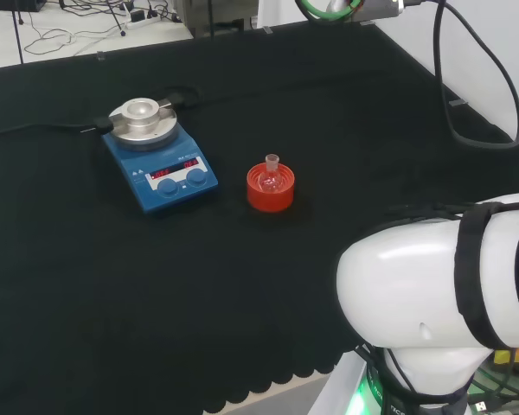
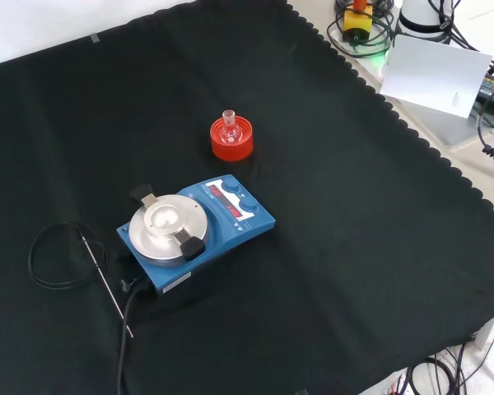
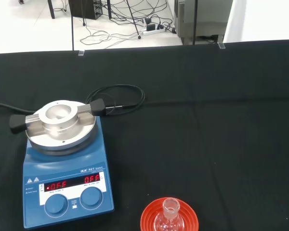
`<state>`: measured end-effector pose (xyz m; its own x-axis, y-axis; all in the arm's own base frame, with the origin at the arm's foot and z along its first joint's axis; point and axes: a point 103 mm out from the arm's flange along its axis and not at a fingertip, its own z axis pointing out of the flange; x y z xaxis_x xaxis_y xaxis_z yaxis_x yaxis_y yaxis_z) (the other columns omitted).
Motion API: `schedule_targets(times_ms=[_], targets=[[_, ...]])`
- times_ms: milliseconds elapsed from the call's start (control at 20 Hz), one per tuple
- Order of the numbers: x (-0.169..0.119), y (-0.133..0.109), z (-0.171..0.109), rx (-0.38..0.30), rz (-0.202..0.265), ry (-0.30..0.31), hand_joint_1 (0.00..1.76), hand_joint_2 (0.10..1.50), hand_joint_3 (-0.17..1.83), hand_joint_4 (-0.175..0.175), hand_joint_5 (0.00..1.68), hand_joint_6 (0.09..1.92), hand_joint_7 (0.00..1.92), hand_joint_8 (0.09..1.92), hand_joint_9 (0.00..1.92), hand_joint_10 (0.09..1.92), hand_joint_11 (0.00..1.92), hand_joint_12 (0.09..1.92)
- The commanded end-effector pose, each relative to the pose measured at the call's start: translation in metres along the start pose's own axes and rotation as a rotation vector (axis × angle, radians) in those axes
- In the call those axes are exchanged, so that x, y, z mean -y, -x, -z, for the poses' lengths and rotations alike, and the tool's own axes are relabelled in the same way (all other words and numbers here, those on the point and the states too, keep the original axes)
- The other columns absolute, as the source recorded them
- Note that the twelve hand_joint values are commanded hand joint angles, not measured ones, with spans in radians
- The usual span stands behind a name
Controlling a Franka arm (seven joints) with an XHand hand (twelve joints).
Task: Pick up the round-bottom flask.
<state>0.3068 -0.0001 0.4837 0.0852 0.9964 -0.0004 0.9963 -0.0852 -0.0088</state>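
A small clear round-bottom flask stands neck up on a red ribbed ring stand near the middle of the black cloth in the head view. In the front view the flask sits on the same red stand, behind the blue hotplate. The wrist view looks down on the flask's neck and the red stand from some way off. The flask stands alone and untouched.
A blue magnetic hotplate stirrer with a round metal top stands left of the flask in the head view, its black cable and thin probe trailing over the cloth. The arm's white link fills the lower right of the head view.
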Motion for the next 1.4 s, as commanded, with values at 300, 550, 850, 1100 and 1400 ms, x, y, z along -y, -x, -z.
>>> schedule_targets(times_ms=[300, 550, 850, 1100, 1400], targets=[[-0.001, 0.002, -0.002, 0.002, -0.008, 0.007, 0.04, 1.31, 0.31, 0.002, 0.25, 0.18, 0.00, 0.46, 0.14, 0.63, 0.00, 1.37], [-0.004, 0.011, -0.016, -0.017, -0.038, -0.010, 0.03, 1.31, 0.30, 0.003, 0.25, 0.17, 0.00, 0.46, 0.14, 0.63, 0.00, 1.37], [-0.009, 0.034, -0.053, -0.050, -0.080, -0.057, 0.03, 1.31, 0.29, 0.003, 0.25, 0.17, 0.00, 0.47, 0.14, 0.63, 0.00, 1.36], [-0.021, 0.058, -0.079, -0.082, -0.108, -0.079, 0.03, 1.31, 0.29, 0.002, 0.26, 0.16, 0.00, 0.47, 0.15, 0.64, 0.00, 1.36], [-0.051, 0.074, -0.112, -0.115, -0.108, -0.101, 0.06, 1.28, 0.27, 0.002, 0.25, 0.12, 0.00, 0.44, 0.13, 0.64, 0.00, 1.35]])
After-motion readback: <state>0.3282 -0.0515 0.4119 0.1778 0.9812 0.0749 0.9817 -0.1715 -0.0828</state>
